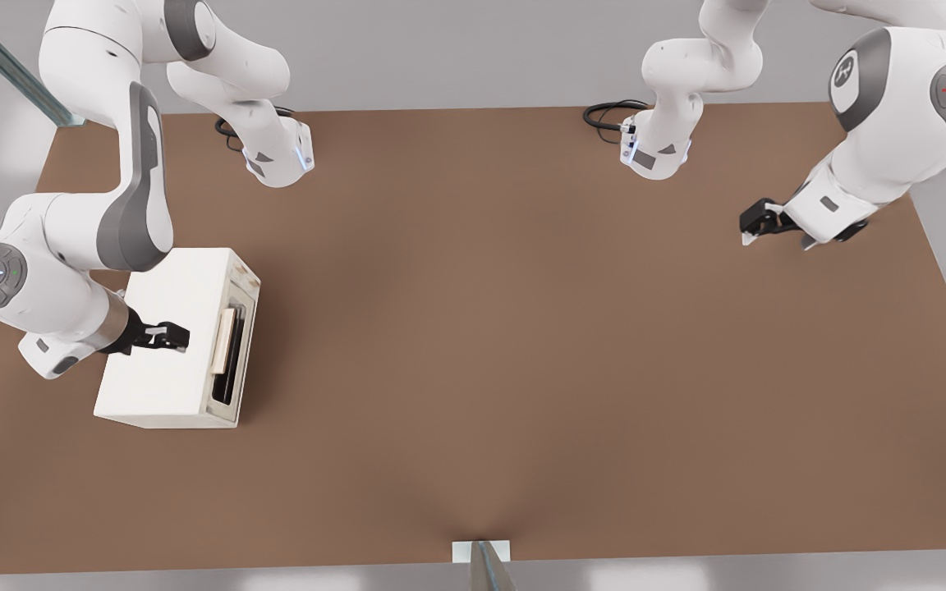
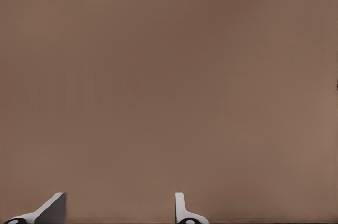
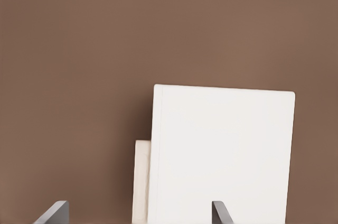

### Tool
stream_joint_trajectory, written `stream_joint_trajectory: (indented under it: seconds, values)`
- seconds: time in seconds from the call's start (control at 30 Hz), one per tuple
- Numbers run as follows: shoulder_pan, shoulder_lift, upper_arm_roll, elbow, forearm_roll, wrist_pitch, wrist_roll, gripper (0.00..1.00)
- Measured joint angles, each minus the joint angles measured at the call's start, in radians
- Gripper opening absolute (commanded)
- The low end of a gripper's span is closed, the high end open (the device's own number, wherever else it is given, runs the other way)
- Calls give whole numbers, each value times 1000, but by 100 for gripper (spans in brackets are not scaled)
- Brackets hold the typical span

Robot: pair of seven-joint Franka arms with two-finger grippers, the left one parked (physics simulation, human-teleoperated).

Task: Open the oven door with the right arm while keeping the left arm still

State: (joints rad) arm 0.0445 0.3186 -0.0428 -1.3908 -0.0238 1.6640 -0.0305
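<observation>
The oven (image 1: 169,341) sits on the brown surface (image 1: 522,345) near the front view's left edge, toward the lower part of that side. It is a cream-white box with its front turned toward the front view's right. The oven door (image 1: 231,353) covers that front; its dark window and pale bar handle (image 1: 225,341) lie close against the box, so the door looks shut or nearly so.

The right arm (image 1: 71,238) bends down over the oven from the front view's left. Its gripper (image 1: 181,336) hangs above the oven's top panel, pointing toward the door edge, just short of the handle. In the right wrist view its two fingers (image 3: 53,214) stand well spread, with the oven's flat top (image 3: 222,155) showing between them and nothing held. I cannot tell whether the fingertips touch the top.

Beyond the oven the brown surface runs bare toward the front view's right, where the other arm (image 1: 892,123) stands well apart. Nothing sits between the gripper and the handle.
</observation>
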Motion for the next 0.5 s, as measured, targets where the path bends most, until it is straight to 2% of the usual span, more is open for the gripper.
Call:
stream_joint_trajectory:
  seconds: [0.1, 0.2, 0.23, 0.27, 0.3, 0.4, 0.5]
  values:
    - [28, 12, -2, 7, -29, -15, 2, 100]
    - [221, 45, 0, 1, -233, -73, 37, 100]
    - [294, 73, 0, -1, -313, -102, 57, 93]
    - [366, 108, -1, -1, -393, -141, 80, 42]
    - [433, 152, -1, 3, -467, -184, 108, 21]
    - [525, 241, -8, 4, -622, -303, 196, 21]
    - [478, 212, -10, -104, -695, -360, 283, 21]
